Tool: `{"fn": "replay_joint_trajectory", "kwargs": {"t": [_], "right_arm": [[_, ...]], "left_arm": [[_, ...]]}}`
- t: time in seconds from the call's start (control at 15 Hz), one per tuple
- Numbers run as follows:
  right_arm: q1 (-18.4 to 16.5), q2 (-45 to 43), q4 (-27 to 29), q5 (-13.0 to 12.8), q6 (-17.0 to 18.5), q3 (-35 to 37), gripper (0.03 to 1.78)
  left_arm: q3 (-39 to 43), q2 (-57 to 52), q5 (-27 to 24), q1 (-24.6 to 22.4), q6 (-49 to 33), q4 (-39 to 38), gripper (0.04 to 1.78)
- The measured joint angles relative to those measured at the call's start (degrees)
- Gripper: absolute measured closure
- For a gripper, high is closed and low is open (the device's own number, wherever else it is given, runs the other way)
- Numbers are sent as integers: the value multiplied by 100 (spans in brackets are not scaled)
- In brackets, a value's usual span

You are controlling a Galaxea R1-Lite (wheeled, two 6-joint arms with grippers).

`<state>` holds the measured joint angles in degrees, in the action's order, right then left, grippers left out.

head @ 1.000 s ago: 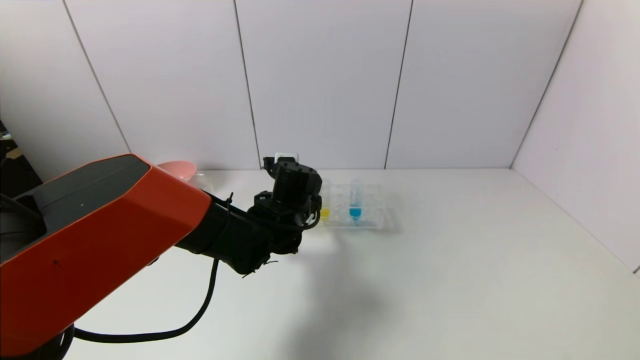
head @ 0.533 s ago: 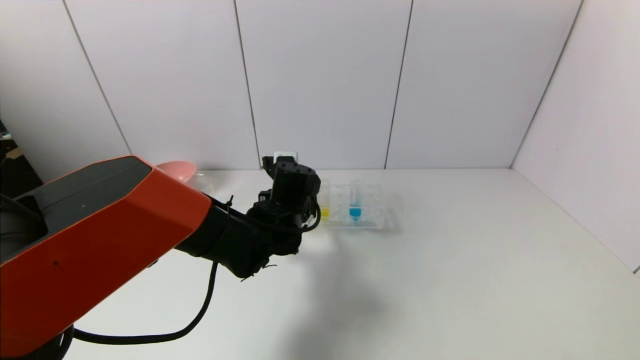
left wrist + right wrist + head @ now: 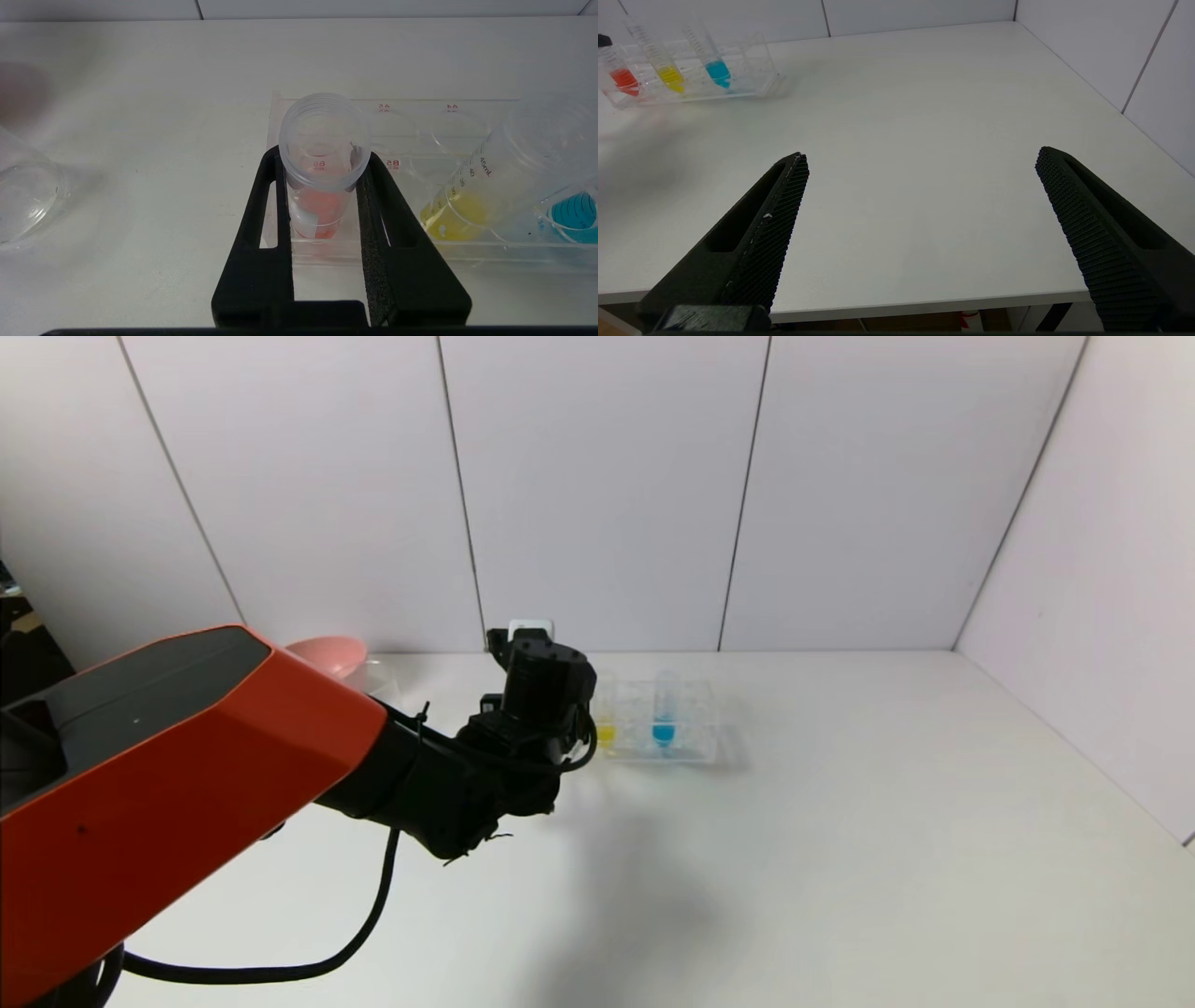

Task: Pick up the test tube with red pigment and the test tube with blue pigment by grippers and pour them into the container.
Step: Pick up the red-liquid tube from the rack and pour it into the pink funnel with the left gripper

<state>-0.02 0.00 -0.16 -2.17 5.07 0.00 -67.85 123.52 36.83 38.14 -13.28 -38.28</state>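
Note:
My left gripper (image 3: 322, 156) is shut on the test tube with red pigment (image 3: 321, 205), its fingers pressing just under the threaded rim. The tube's bottom is still within the end slot of the clear rack (image 3: 420, 252). In the head view the left gripper (image 3: 541, 672) hides that tube. The test tube with blue pigment (image 3: 664, 714) stands in the rack, four slots away (image 3: 574, 210). The container, a clear beaker (image 3: 28, 205), stands left of the rack (image 3: 378, 674). My right gripper (image 3: 922, 156) is open and empty over the table's front edge.
A yellow-liquid tube (image 3: 467, 205) stands in the rack between the red and blue ones. A pink bowl (image 3: 327, 653) sits at the back left by the beaker. White walls close the back and right of the table.
My left gripper has shifted slightly up. The rack, the blue tube and the yellow tube have not moved.

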Motion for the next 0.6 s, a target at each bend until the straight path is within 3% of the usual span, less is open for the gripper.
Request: {"fn": "replay_joint_trajectory", "kwargs": {"t": [0.6], "right_arm": [[0, 0, 0, 0, 0, 0, 4]], "left_arm": [[-74, -336, -4, -6, 184, 49, 139]]}}
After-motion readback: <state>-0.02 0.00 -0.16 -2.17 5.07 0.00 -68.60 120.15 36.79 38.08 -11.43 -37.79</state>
